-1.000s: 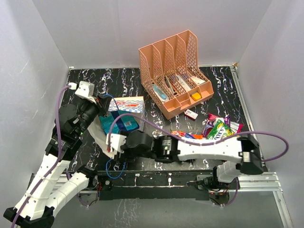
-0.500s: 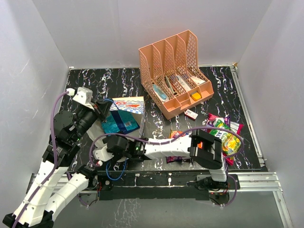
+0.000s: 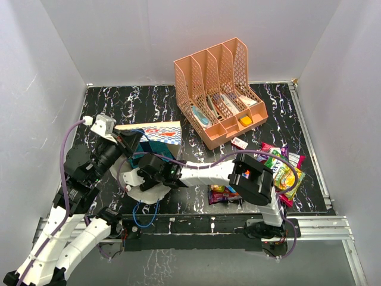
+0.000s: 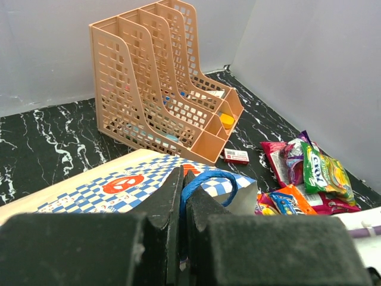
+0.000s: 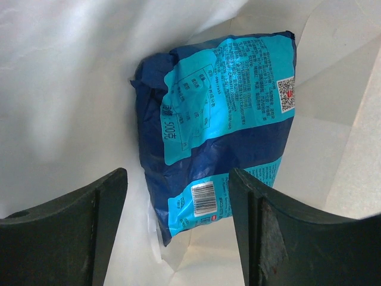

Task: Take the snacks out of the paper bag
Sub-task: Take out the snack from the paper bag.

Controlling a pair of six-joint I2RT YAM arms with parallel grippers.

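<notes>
- My left end effector is pinched together on the thin blue cord handle of the paper bag, cream paper with a blue-white checked print.
- My right end effector is inside the bag, its dark fingers spread apart. A glossy, crinkled blue foil packet shows between them against the smooth white lining.
- More shiny packets, green-yellow, magenta and orange, lie heaped on the black marbled tabletop, well right of the bag.
- The peach mesh organizer stands behind, with small items in its slots.
</notes>
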